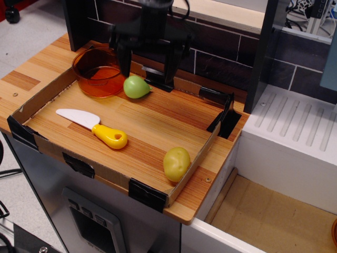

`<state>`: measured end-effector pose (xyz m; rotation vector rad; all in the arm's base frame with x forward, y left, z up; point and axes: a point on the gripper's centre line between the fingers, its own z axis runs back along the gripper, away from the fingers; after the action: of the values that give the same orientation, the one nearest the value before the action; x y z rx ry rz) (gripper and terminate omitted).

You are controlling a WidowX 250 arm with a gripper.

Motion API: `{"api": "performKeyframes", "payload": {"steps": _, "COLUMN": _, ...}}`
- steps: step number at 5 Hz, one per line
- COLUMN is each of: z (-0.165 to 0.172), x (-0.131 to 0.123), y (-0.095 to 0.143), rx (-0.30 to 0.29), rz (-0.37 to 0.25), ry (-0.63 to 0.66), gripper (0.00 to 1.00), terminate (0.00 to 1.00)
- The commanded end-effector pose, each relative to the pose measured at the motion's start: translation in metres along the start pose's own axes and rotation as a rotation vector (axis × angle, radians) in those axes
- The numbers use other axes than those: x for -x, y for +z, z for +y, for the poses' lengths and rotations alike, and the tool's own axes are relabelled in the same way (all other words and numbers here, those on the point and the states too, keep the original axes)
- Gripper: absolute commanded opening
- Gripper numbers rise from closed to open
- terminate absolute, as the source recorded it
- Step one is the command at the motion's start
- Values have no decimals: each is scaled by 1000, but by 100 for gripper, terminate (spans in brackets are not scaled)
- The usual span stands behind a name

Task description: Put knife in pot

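The knife point(95, 127) has a white curved blade and a yellow handle. It lies flat at the front left of the cardboard tray point(197, 169). The amber pot point(98, 70) stands empty in the tray's back left corner. My black gripper point(146, 79) hangs open above the back of the tray. Its two fingers straddle the air just above the green pear point(136, 87), right of the pot. It holds nothing and is well behind the knife.
A yellow-green potato-like ball point(176, 163) rests against the tray's front right wall. A dark tiled wall point(221, 55) rises behind the tray. A white ribbed drainboard point(297, 132) lies to the right, with a lower sink basin point(268, 221) in front.
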<state>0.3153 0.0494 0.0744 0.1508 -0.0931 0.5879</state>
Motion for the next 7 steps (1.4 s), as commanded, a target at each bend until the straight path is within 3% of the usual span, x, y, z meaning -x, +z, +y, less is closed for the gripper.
{"api": "performKeyframes", "payload": {"steps": 1, "z": 22, "x": 15, "y": 0, "rx": 72, "rz": 13, "ry": 449, "gripper": 100, "terminate": 0}}
{"api": "performKeyframes", "payload": {"steps": 3, "z": 43, "x": 44, "y": -28, "rx": 48, "rz": 10, "ry": 608, "gripper": 100, "terminate": 0}}
{"api": "performKeyframes", "payload": {"steps": 5, "z": 47, "x": 57, "y": -59, "rx": 40, "rz": -51, "ry": 606, "gripper": 100, "terminate": 0}}
{"api": "performKeyframes", "payload": {"steps": 7, "z": 47, "x": 58, "y": -69, "rx": 35, "rz": -76, "ry": 584, "gripper": 100, "terminate": 0}}
